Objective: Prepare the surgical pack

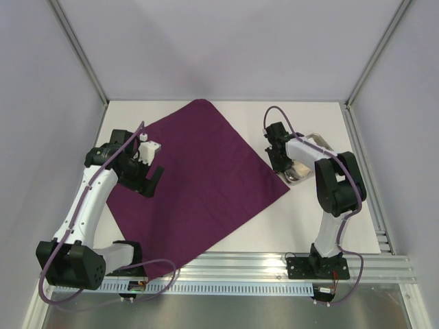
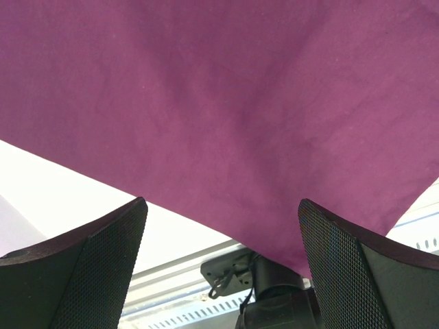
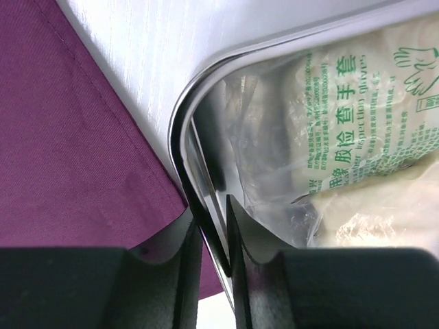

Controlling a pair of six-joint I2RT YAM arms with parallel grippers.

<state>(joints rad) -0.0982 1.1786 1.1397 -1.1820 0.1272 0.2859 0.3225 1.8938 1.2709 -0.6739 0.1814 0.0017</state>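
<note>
2 poses: left end effector [image 1: 151, 184] agape over cloth [image 1: 206, 171], right end effector [image 3: 212, 226] tight on tray [image 3: 206, 137] rim.

1. From above, the right arm [image 1: 309, 149] hid most of the steel tray [image 1: 296, 176], contents indistinct.
2. The glove packet [image 3: 357, 130] ran off the right wrist view's edge.
3. The purple cloth [image 2: 226, 116] overran the left wrist view's top.

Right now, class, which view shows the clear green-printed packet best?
Right wrist: the clear green-printed packet lies close, lettering legible, in the shiny steel tray. Top external barely shows it beside the right arm; left wrist misses it.
</note>
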